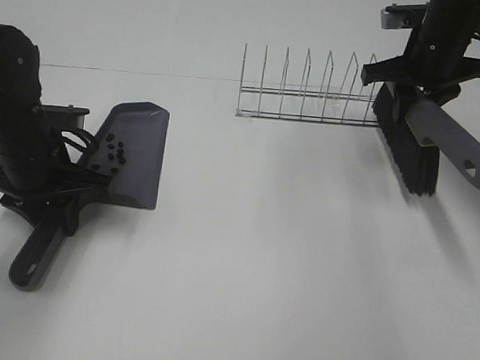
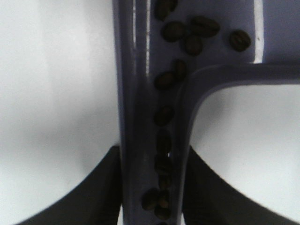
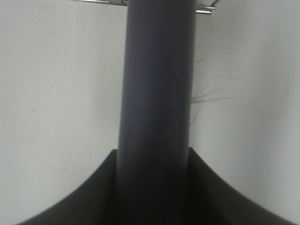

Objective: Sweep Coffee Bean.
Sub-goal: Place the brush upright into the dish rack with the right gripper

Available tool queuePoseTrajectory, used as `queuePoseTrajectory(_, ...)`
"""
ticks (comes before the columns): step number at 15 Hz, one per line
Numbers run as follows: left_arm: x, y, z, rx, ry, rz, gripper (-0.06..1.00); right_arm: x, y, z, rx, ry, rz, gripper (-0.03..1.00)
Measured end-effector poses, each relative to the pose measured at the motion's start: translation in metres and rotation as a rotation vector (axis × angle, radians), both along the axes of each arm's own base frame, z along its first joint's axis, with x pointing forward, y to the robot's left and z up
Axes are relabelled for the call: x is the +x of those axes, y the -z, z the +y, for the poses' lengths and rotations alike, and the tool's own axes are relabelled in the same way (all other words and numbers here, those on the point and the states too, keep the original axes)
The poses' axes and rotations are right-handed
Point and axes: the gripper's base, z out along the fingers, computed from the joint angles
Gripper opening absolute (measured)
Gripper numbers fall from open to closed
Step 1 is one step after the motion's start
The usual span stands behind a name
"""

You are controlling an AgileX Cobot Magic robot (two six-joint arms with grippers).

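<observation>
The grey dustpan (image 1: 136, 157) lies on the white table at the left. The coffee bean pile (image 1: 113, 152), several tiny dark beans, sits inside it near the handle. My left gripper (image 1: 55, 200) is shut on the dustpan's handle (image 1: 33, 258). In the left wrist view the beans (image 2: 164, 115) are lined up along the handle's channel (image 2: 136, 93) between the dark fingers (image 2: 93, 197). At the right, my right gripper (image 1: 419, 82) is shut on the grey handle (image 3: 157, 93) of a brush (image 1: 448, 140). Its black bristles (image 1: 408, 154) point down at the table.
A wire dish rack (image 1: 307, 97) stands at the back of the table, just left of the brush; its base bar (image 3: 206, 8) shows in the right wrist view. A faint seam line (image 1: 148, 73) crosses the white table (image 1: 283, 261).
</observation>
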Motion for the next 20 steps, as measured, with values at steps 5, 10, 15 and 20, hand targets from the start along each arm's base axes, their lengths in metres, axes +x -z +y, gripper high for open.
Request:
queuePoseTrajectory(5,0.000,0.000,0.000,0.000,0.000,0.001,0.32,0.009,0.005,0.000,-0.007,-0.015,-0.076,0.27)
queuePoseTrajectory(10,0.000,0.000,0.000,0.000,0.000,0.001,0.32,0.024,0.019,0.000,-0.016,-0.002,-0.141,0.27)
queuePoseTrajectory(15,0.000,0.000,0.000,0.000,0.000,0.001,0.32,0.034,0.015,-0.013,0.024,0.031,-0.238,0.27)
queuePoseTrajectory(20,0.000,0.000,0.000,0.001,0.001,0.001,0.32,0.039,0.012,-0.014,0.050,0.026,-0.296,0.27)
